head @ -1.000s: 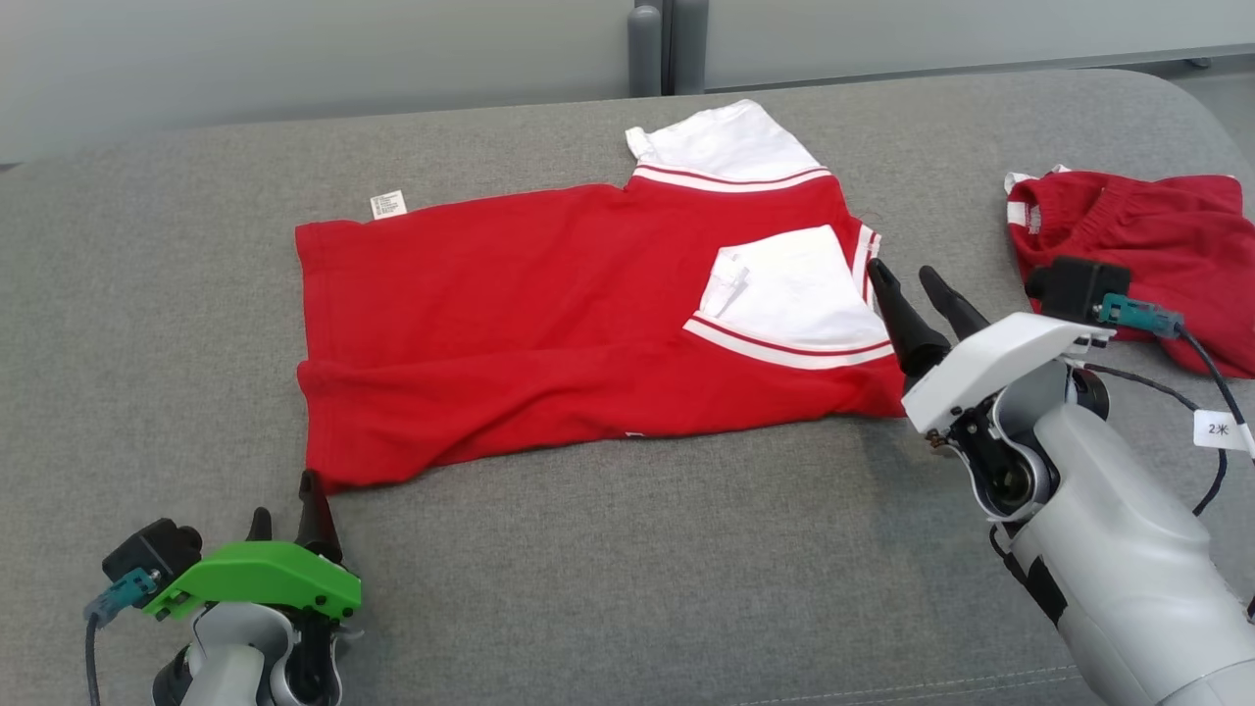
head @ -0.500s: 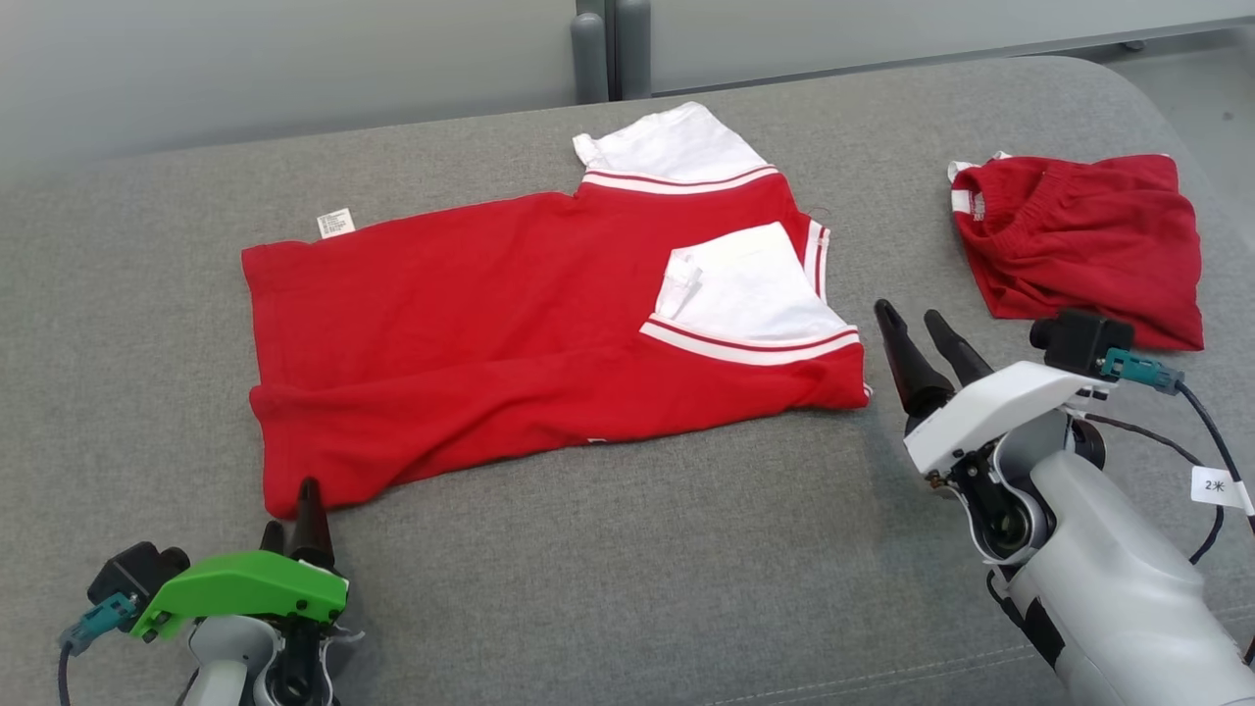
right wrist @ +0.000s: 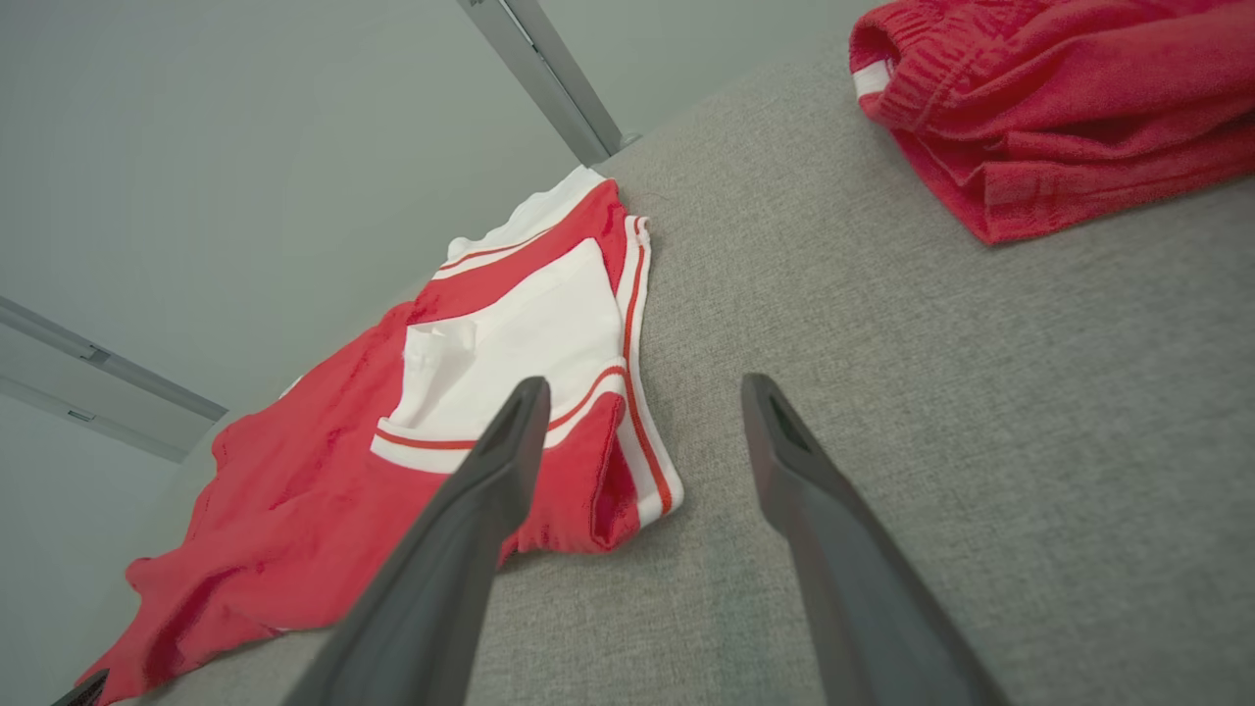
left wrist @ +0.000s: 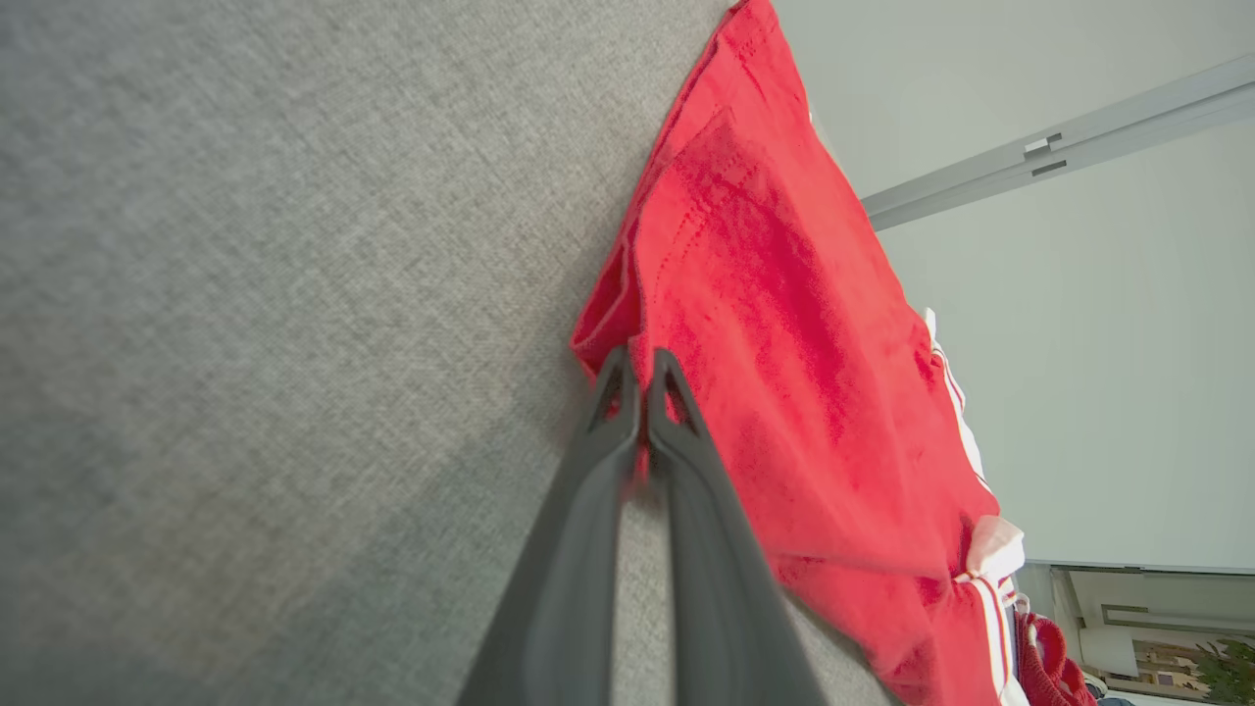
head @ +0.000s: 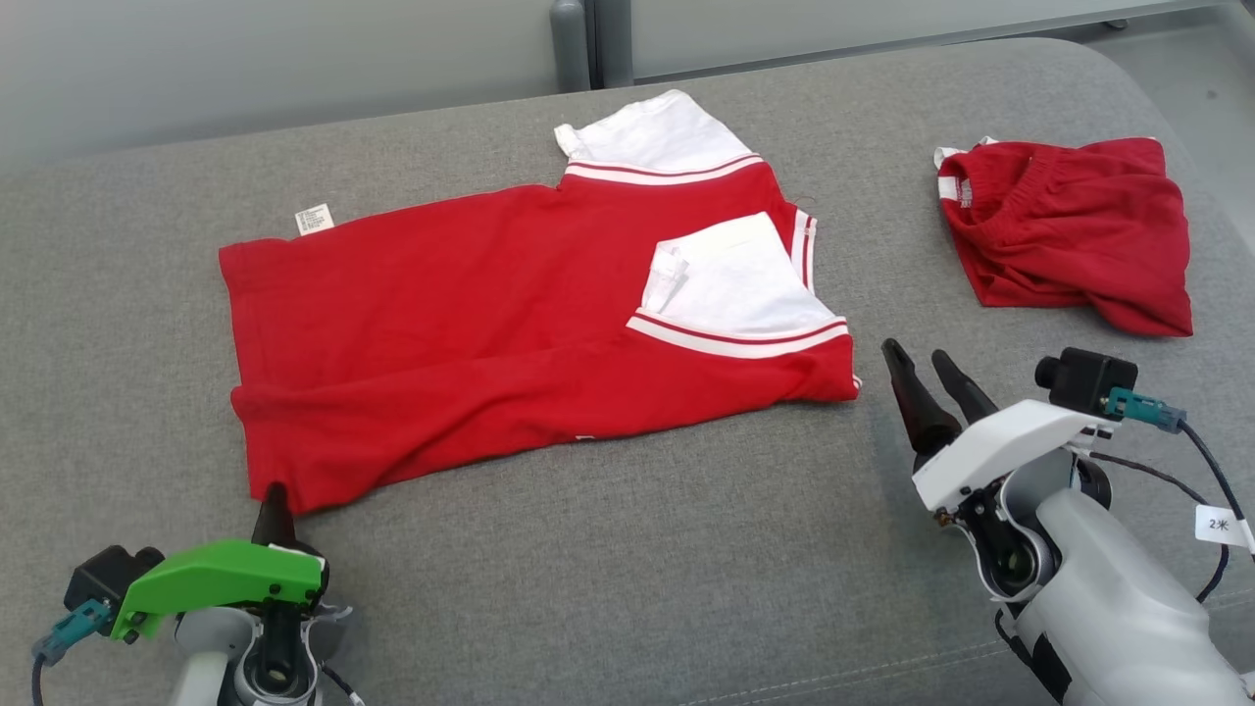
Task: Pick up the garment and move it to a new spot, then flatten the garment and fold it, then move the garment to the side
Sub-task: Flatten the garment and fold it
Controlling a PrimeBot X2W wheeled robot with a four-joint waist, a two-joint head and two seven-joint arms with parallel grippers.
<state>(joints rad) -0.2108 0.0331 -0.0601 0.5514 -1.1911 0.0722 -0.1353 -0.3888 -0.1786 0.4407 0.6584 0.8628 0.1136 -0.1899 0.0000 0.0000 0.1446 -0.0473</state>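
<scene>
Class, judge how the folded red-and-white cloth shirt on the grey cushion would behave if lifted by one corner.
Probably floppy: the folded red-and-white shirt lies flat with soft creases, so it would likely drape and unfold. Likely light, since the cloth looks thin. It would probably drag rather than slide on the coarse grey cushion.

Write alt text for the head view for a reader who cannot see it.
A red and white shirt lies partly folded on a grey cushion, the left gripper closed at its near-left corner. The right gripper stands open just off its right end, near a second red garment.
</scene>
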